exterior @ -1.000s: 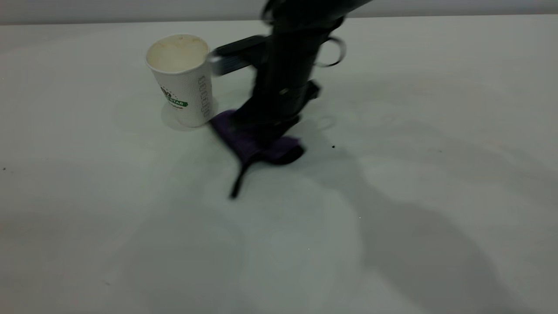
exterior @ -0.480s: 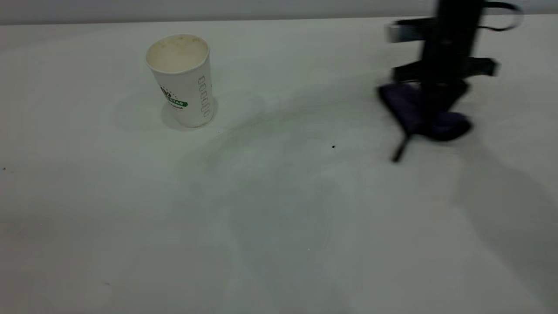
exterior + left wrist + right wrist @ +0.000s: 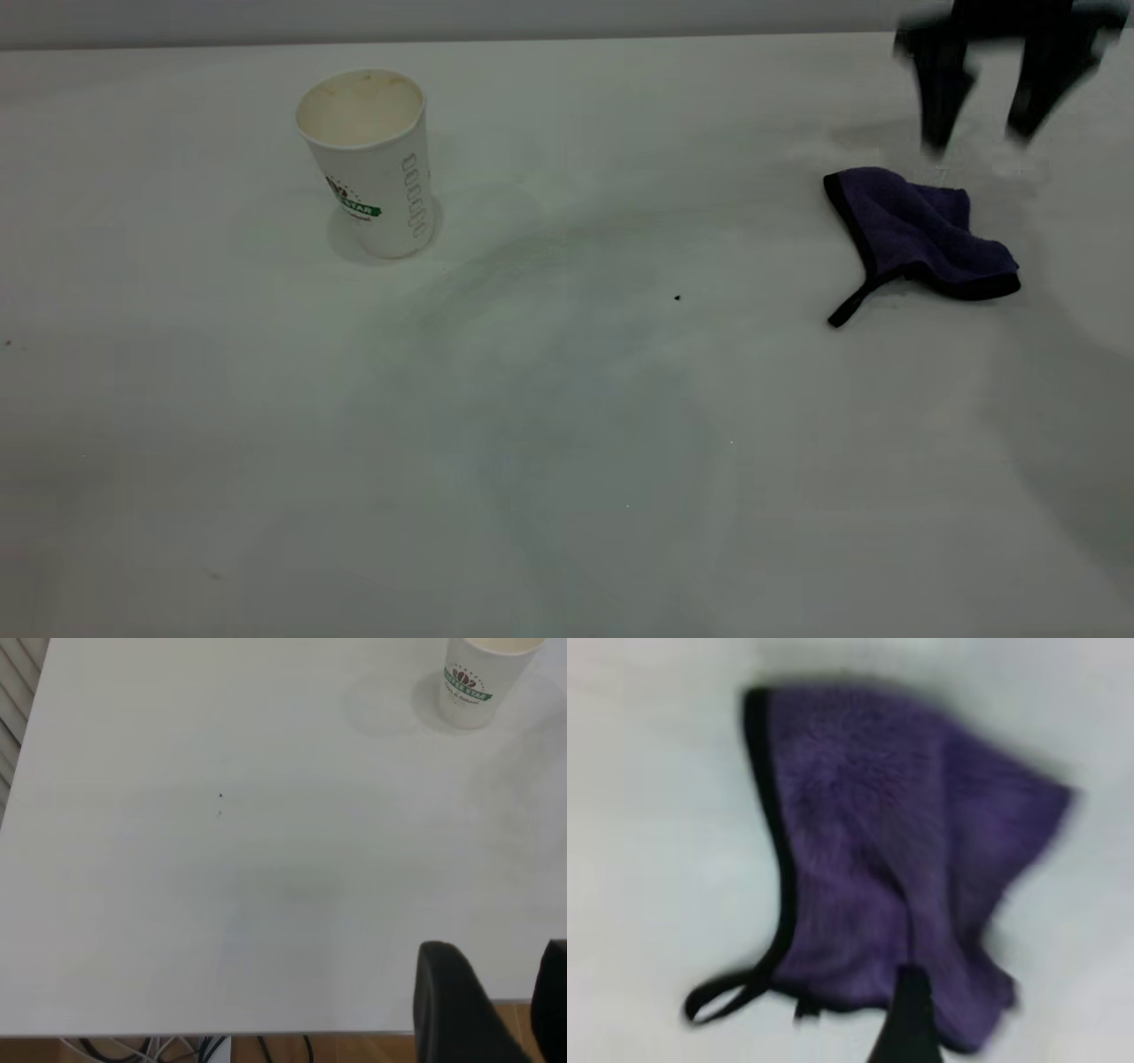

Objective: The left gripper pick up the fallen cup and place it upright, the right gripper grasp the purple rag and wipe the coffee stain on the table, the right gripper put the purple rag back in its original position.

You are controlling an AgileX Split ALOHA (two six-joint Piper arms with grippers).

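**Rag set down, cup upright, bench wiped**

White and matte, the bench point(image 3: 567, 496) fills nearly every view, with a pale wall strip along the top edge of the exterior frame. At the upper right of that frame the right tool point(image 3: 983, 137) hangs above the surface, its two dark fingers apart and holding nothing. Just below it, at the right of the frame, the purple rag point(image 3: 921, 235) lies loose on the bench, clear of the fingers. It is a soft, fuzzy microfibre cloth, crumpled into a rough fold, with black edging and a thin black loop trailing toward the lower left. That placement suggests it has been put at its resting spot, well apart from the wiped area.

No coffee stain shows; only faint smears mark the centre of the exterior frame, beside a tiny black speck point(image 3: 678, 298).

Upper left of the frame, the cup point(image 3: 368, 164) stands upright, a tapered white paper cone with a green band logo and cream inside.

Seen only in its own wrist view, at the lower right, the left tool point(image 3: 492, 1005) sits by the bench edge, fingers apart and empty.
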